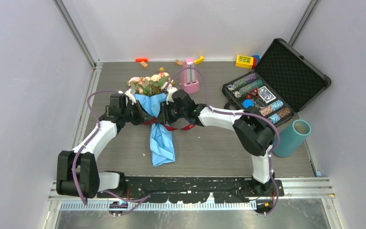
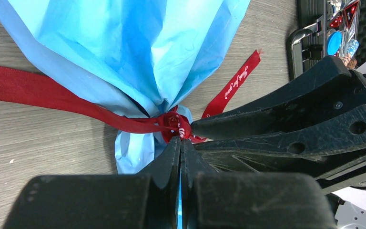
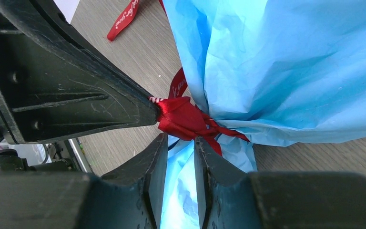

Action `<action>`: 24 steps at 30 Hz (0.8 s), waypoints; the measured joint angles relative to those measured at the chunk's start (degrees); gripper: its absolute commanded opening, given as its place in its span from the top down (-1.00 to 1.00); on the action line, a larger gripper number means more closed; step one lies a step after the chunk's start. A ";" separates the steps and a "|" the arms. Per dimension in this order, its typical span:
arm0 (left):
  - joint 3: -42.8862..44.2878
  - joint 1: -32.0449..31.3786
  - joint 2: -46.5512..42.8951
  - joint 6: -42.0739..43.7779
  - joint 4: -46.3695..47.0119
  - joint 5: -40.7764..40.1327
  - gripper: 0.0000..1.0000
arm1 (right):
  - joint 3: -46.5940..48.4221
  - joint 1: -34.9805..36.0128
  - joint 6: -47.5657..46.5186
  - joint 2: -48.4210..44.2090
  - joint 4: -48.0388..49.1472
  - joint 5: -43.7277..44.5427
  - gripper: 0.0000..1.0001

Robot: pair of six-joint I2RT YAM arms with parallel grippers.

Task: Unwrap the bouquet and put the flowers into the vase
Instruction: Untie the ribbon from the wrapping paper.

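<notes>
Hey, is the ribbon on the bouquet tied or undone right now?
Tied. The ribbon is knotted around the narrow neck of the blue paper, both tails trailing on the table.

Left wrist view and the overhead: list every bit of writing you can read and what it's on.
"Just for you", as far as it reads: white script on the red ribbon.
Cards and chips in the poker case: too small to read.
Yellow block at the back: marks too blurred.

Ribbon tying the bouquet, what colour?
The ribbon is dark red, with pale script; best in the left wrist view.
</notes>
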 measured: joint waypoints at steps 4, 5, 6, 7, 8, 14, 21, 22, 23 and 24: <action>0.00 0.00 0.00 0.00 0.02 0.00 1.00 | 0.31 0.11 0.59 0.26 0.42 -0.37 0.54; 0.00 0.00 0.00 0.00 0.00 0.00 1.00 | 0.52 0.13 0.74 0.39 0.44 -0.46 0.59; 0.00 0.00 0.00 0.00 0.02 0.00 1.00 | 0.63 0.20 0.79 0.50 0.50 -0.52 0.61; 0.00 0.00 0.00 -0.02 0.02 0.00 1.00 | 0.66 0.24 0.90 0.59 0.63 -0.61 0.66; 0.00 0.00 0.00 0.00 0.02 0.00 1.00 | 0.66 0.28 0.94 0.63 0.70 -0.66 0.69; 0.00 0.00 0.00 -0.07 0.37 0.02 1.00 | 0.66 0.52 1.09 0.74 0.83 -0.87 0.99; 0.00 0.00 0.02 -0.98 0.81 -0.61 1.00 | 0.48 0.63 1.18 0.72 1.40 -0.90 1.00; 0.00 0.00 0.04 -1.07 0.81 -0.92 1.00 | 0.31 0.66 1.18 0.72 1.60 -0.90 0.99; 0.00 0.00 0.11 -1.11 0.81 -1.18 1.00 | -0.04 0.70 1.18 0.72 1.99 -0.90 1.00; 0.00 0.00 0.20 -1.16 0.81 -1.44 1.00 | -0.59 0.70 1.18 0.68 2.36 -0.92 1.00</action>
